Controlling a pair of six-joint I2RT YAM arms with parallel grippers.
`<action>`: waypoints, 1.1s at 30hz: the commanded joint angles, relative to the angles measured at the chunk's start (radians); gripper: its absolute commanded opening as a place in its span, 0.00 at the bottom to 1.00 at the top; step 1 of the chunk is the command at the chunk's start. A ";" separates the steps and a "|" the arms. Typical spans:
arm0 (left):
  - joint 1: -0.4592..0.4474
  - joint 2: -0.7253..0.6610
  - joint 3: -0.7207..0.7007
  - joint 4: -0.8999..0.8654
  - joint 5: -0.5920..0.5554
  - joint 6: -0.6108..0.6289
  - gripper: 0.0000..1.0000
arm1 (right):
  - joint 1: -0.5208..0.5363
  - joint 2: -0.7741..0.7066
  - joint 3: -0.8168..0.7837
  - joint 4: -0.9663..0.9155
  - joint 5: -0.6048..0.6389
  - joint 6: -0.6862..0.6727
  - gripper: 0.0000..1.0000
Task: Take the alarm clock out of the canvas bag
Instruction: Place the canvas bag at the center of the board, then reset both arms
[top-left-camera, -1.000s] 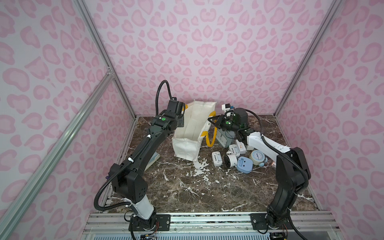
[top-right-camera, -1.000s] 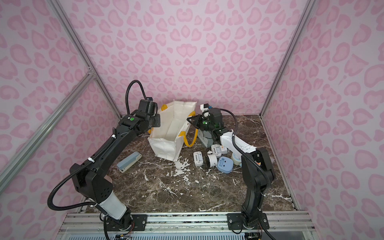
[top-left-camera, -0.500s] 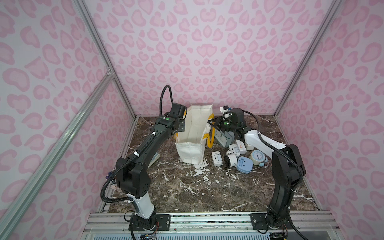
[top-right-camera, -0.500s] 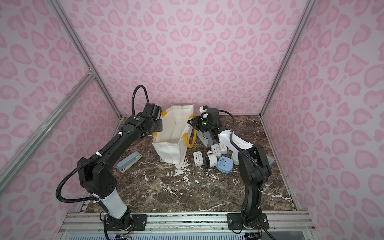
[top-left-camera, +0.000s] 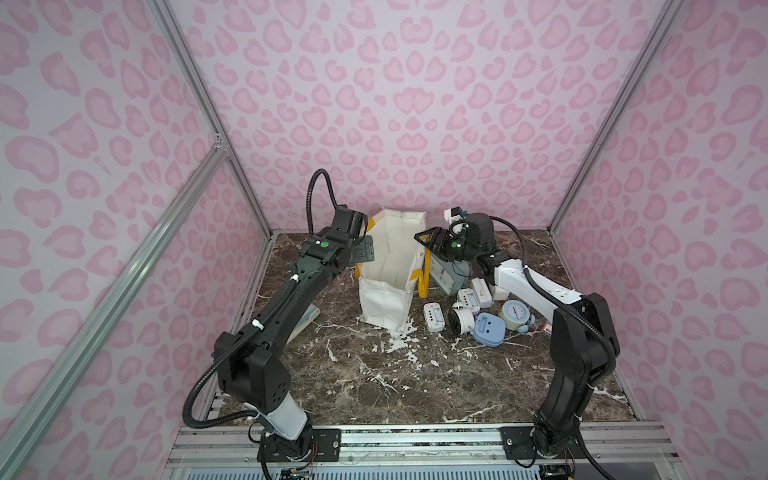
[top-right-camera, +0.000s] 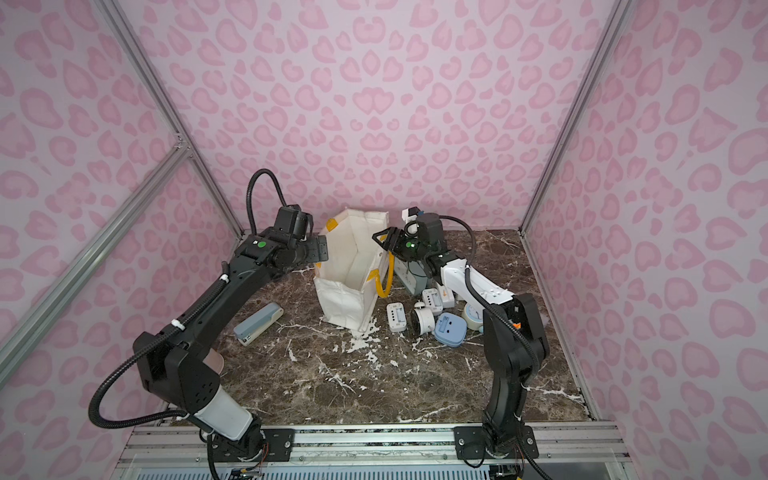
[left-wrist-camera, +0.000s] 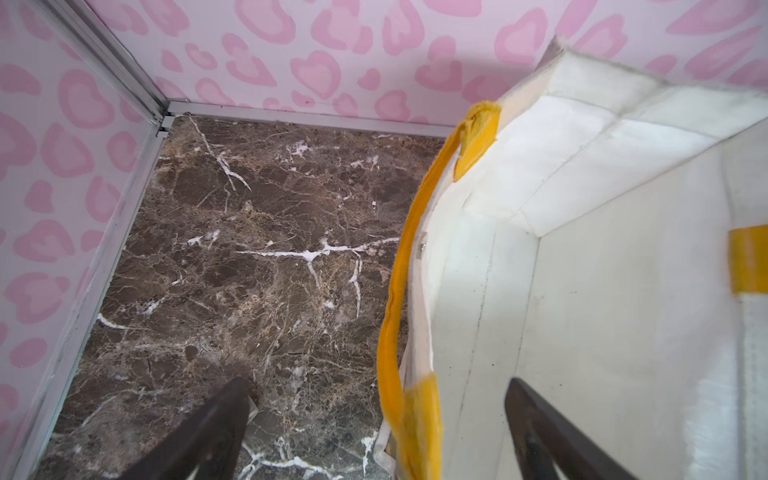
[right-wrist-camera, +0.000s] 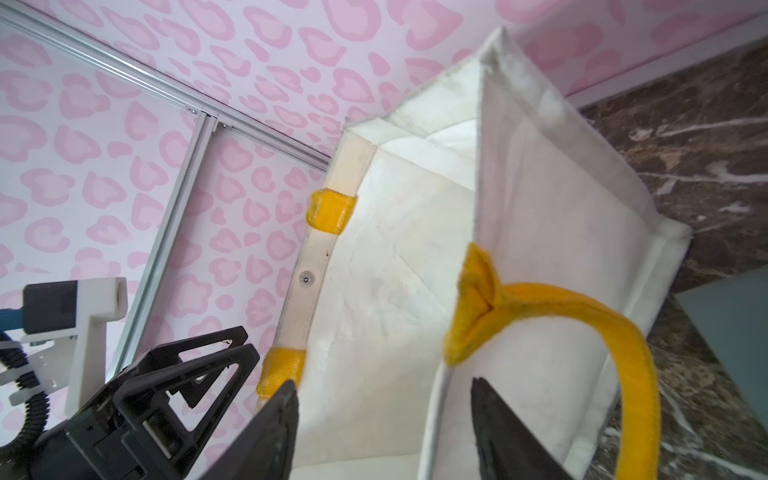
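The left gripper (left-wrist-camera: 374, 392) and right gripper (right-wrist-camera: 384, 384) gaped open at opposite rims of the upright canvas bag (top-left-camera: 388, 266), holding nothing. No clock showed inside; alarm clocks (top-left-camera: 461, 320) lay just right. Withdrawing should probably clear the yellow handle (top-left-camera: 423, 282).

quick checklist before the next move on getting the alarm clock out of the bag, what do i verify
1. White canvas tote bag with yellow strap handles upright, mouth open: ok.
2. Left claw open: ok, astride the bag's rim.
3. Right claw open: ok, astride the opposite rim.
4. Alarm clock visible inside the bag: cannot tell, only white lining shows and the bottom is hidden.
5. Yellow strap handle clear of the left claw: not ok, it runs through the claw's gap.
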 joint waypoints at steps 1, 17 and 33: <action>0.018 -0.106 -0.105 0.145 -0.024 -0.044 0.97 | -0.009 -0.049 -0.011 -0.067 0.064 -0.093 0.73; 0.228 -0.488 -0.626 0.318 -0.126 -0.056 0.97 | -0.270 -0.686 -0.637 0.042 0.657 -0.612 0.93; 0.253 -0.567 -0.915 0.522 -0.270 -0.065 0.97 | -0.456 -0.565 -1.193 0.743 0.778 -0.704 0.97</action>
